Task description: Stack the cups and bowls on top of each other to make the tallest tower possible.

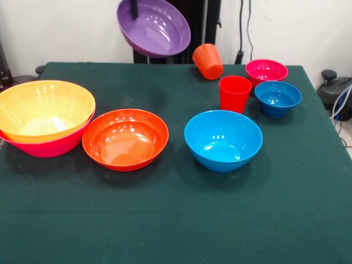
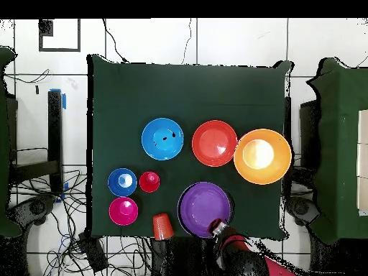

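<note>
While the purple bowl (image 1: 154, 26) is hanging tilted above the bench's (image 1: 176, 231) far edge, the end effector (image 1: 133, 10) is gripping its rim, mostly cut off at the top. The yellow-orange bowl (image 1: 45, 110), nested in the pink bowl (image 1: 49, 147), is sitting at the left edge.

Overhead, the purple bowl (image 2: 205, 208) has the end effector's tips at its rim; the nested pair (image 2: 262, 156) is lying diagonally away, toward the right edge.
</note>
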`<state>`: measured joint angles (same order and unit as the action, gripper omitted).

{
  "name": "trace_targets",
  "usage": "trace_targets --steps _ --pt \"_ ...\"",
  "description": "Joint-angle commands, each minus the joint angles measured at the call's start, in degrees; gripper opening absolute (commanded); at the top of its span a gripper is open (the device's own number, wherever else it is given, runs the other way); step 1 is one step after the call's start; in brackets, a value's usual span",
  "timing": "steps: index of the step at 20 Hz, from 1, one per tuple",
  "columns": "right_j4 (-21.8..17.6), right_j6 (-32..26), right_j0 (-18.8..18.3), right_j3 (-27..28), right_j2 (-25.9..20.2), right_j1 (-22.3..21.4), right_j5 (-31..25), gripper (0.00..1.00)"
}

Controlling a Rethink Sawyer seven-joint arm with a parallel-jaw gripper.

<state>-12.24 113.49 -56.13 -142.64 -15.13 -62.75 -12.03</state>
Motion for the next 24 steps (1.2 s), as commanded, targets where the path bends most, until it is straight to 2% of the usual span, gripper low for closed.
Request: trace_targets --steps 1,4,8,14,19,24 --pt "3.45 -15.97 -3.16 -2.79 -11.22 -12.5 -15.09 0.0" --pt "6.37 -23.75 -5.2 -0.89 -12.93 -18.4 -22.65 0.0" --pt "6.83 -29.94 -8.1 2.42 -16.21 -21.28 -28.08 0.0" --pt "6.24 -37.93 -12.29 7.65 -21.35 -21.04 -32.94 0.0" --pt "3.85 -41.6 -13.77 13.54 -23.36 -19.76 -39.28 0.0" --pt "1.29 -45.77 -15.6 19.4 -26.99 -14.72 -42.26 0.0"
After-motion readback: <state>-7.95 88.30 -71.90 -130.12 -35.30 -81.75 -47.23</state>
